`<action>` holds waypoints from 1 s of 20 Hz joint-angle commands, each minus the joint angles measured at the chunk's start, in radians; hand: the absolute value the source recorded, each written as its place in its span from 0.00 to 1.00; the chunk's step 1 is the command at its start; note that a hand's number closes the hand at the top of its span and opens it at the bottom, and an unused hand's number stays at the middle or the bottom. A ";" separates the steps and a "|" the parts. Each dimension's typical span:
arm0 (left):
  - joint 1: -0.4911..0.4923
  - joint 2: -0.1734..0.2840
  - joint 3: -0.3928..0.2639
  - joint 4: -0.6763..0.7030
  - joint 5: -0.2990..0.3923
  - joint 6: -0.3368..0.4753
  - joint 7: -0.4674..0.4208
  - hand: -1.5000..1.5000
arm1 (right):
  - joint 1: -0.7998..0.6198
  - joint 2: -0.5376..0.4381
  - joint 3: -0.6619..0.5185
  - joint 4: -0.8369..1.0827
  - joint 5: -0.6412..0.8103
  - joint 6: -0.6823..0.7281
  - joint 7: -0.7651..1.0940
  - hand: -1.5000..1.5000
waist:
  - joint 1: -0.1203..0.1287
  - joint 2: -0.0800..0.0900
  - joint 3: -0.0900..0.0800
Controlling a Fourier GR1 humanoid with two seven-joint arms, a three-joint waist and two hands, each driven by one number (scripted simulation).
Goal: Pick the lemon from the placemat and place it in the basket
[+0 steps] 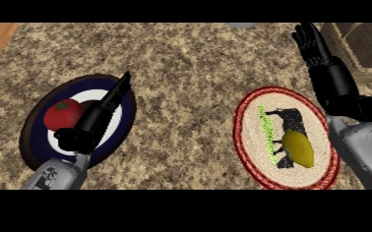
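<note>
A yellow lemon [299,148] lies on the round woven placemat [254,109] with a red rim and a black cow picture, at the right of the counter. My right hand [314,42] is raised beyond the placemat near the upper right, fingers straight and open, holding nothing. Part of a woven basket [356,42] shows at the right edge beside that hand. My left hand [102,109] lies open over the dark blue plate at the left, fingers pointing up and right.
A red tomato [62,114] sits on the round blue and white plate [129,115] at the left, just beside my left hand. Speckled granite counter [185,78] spreads between plate and placemat.
</note>
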 commanded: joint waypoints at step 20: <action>0.173 -0.072 0.161 -0.123 0.012 0.255 0.016 0.50 | 0.536 -0.201 0.078 -0.382 0.619 -0.602 0.615 0.00 | -0.041 -0.036 0.007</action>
